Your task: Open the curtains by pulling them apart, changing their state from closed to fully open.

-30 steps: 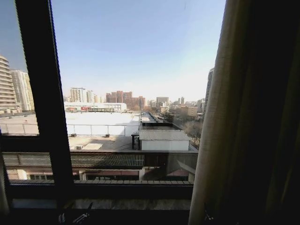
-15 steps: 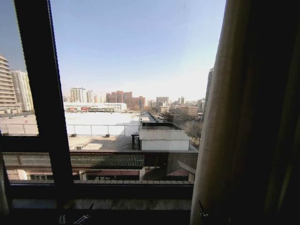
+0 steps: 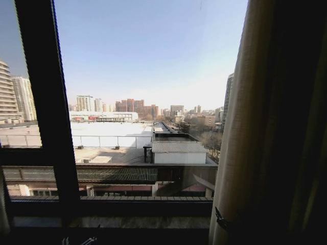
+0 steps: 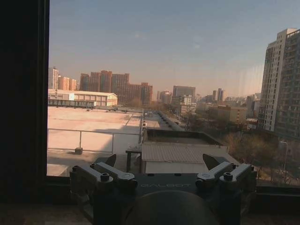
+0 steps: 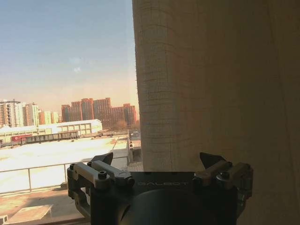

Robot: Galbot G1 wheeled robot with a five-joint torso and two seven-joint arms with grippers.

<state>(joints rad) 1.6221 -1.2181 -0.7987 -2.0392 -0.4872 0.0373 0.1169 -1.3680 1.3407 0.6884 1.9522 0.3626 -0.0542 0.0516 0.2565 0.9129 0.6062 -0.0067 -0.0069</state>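
Counts: two curtain panels [image 3: 271, 127] visible, one bunched tan-beige on my right side of the window, a sliver of the other at the far left edge; two grippers, both mine. One dark vertical window frame bar [image 3: 43, 102] on my left with a horizontal bar crossing it, one window sill [image 3: 143, 222] below the glass.

Right gripper [image 5: 159, 161]: jaws spread wide, nothing between them. The curtain's inner edge hangs just ahead of the gap, covering the side toward my right fingertip; open glass and skyline fill the other side. In the head view the gripper [image 3: 220, 220] sits low, right at the curtain's inner edge; whether it touches the fabric I cannot tell.

Left gripper [image 4: 161, 164]: jaws spread, empty, pointing at bare glass above the sill, frame bar dark off to its outer side. From the head it is just a sliver [image 3: 82, 241] at the bottom edge.

Versus one second ago: right gripper has come up along the curtain edge, and that edge sits slightly further toward my right. Left gripper has stayed low.

View differences: right wrist view shows the fabric weave close up; the head view shows the panel as a dark fold. Left wrist view has city, sky and frame.
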